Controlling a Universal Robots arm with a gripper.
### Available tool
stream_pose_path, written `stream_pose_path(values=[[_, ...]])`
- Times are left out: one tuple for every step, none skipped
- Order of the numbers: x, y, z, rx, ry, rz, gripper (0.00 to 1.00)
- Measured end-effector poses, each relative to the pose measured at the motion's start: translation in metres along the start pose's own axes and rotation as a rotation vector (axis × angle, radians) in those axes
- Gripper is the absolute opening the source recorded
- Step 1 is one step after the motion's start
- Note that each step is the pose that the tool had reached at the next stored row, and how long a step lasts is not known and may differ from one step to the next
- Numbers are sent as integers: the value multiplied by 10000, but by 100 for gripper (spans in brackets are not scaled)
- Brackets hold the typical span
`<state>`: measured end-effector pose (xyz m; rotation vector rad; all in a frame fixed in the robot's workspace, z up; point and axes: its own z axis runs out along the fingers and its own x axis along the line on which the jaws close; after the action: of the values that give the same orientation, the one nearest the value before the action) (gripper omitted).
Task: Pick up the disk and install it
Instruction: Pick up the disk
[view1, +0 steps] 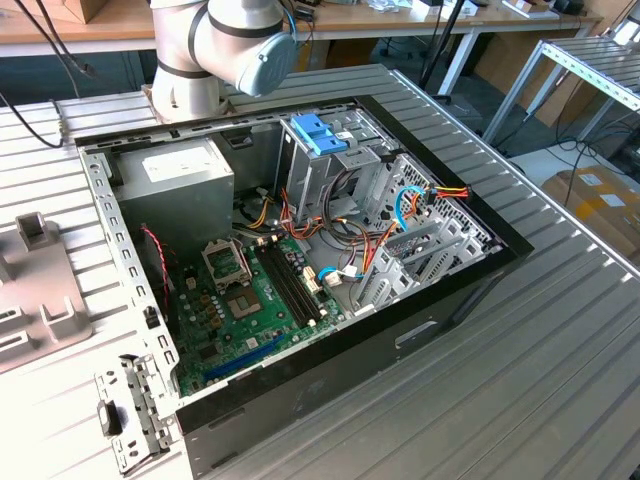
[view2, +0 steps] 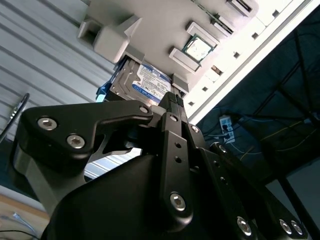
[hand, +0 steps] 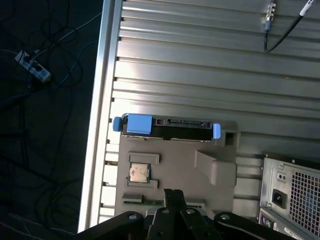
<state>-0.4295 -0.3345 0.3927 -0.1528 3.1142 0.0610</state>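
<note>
The disk (hand: 175, 130) lies in the grey holder tray (hand: 175, 160), seated along the tray's edge nearest the claw (hand: 173, 192). The tray itself rests on the ribbed bench (hand: 200, 75). The claw hangs near the same end of the tray. Its fingers look drawn together with barely a seam between them, and it holds nothing. A small processor chip (hand: 139, 172) sits in a tray pocket beside the disk. The step in hand appears to be the approach for the pick. Doing it well would mean centring over the disk and spreading the fingers wider than the disk. The fingers should be squared to the blue rails, not to the labelled face, and the descent should be straight so the disk lifts out of the tray without jamming. The first wrist view gives the disk edge-on, with its blue tab (hand: 137, 124) at one corner. The second wrist view instead gives the disk (view2: 147, 82) by its labelled top face, just beyond the claw (view2: 172, 97). The exterior view adds the open computer case (view1: 300, 250) standing beside the tray (view1: 40, 290).
</note>
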Motion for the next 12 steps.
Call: stream_pose_path(values=[[0,0,0,-2,1,-40,11],[0,0,0,-3,4,-95,11],[0,0,0,-3,5,-129,11],[0,0,0,-5,6,-179,11],[0,0,0,-6,8,-214,11],[0,0,0,-8,11,-303,11],[0,0,0,-9,13,-343,11],[0,0,0,-10,14,-378,11],[0,0,0,-12,17,-459,11],[0,0,0,-13,19,-511,11],[0,0,0,-14,20,-550,11],[0,0,0,-15,23,-600,11]])
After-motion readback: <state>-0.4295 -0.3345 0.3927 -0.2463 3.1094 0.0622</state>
